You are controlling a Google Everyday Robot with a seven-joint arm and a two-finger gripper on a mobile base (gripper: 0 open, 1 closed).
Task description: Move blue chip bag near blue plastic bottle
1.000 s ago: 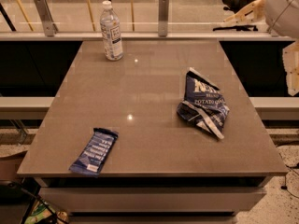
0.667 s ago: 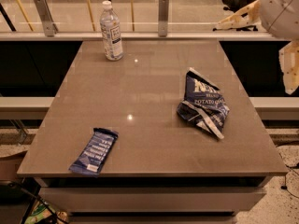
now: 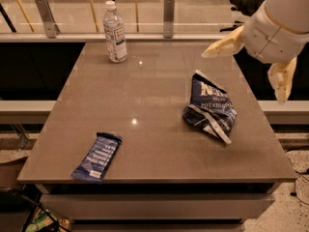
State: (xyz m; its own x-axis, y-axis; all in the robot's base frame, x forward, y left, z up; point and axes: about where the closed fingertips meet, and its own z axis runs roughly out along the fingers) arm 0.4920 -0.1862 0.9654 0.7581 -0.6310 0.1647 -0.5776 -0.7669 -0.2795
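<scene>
The blue chip bag, navy foil with white lettering, lies crumpled on the right half of the grey table. The blue plastic bottle, clear with a white cap and a white-and-blue label, stands upright at the table's far left corner. My gripper hangs at the upper right, above and to the right of the chip bag and apart from it. It is open and empty, its two cream fingers spread wide.
A flat blue bar wrapper lies near the table's front left edge. A glass railing with metal posts runs behind the table. The floor drops off past the right and front edges.
My gripper has come further into view from the upper right, moving left and down toward the table. The bag, bottle and wrapper have not moved.
</scene>
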